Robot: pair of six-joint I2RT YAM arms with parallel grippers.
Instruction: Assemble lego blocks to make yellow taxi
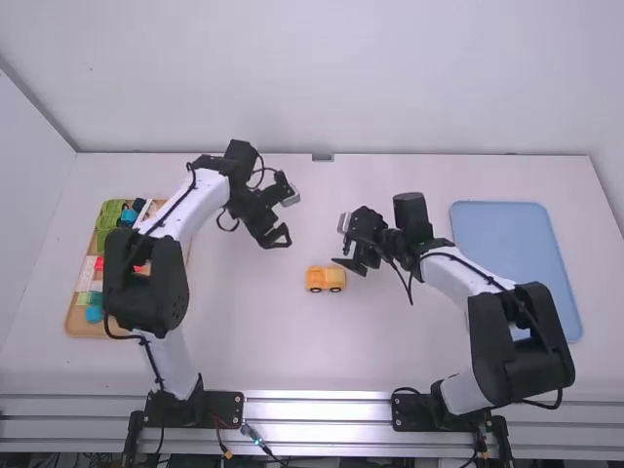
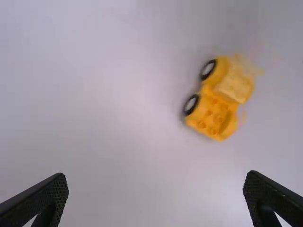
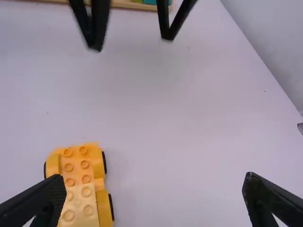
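Presently, the yellow toy car [image 1: 325, 279] stands on the desk [image 1: 258, 336], just beside the right pincer [image 1: 348, 266]. Both this one and the left pincer [image 1: 285, 235] are released, fingers wide apart.

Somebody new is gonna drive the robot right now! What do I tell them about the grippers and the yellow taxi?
Left gripper: open, holding nothing, above the table.
Right gripper: open, holding nothing, near the taxi.
Where: the yellow wheeled base stands on its wheels on the table between the arms. Spare blocks are in the wooden tray on the left.
Done: a paler yellow block sits on one end of the base.
Left: studs at the other end are bare, so maybe more blocks go there. I can't tell which.
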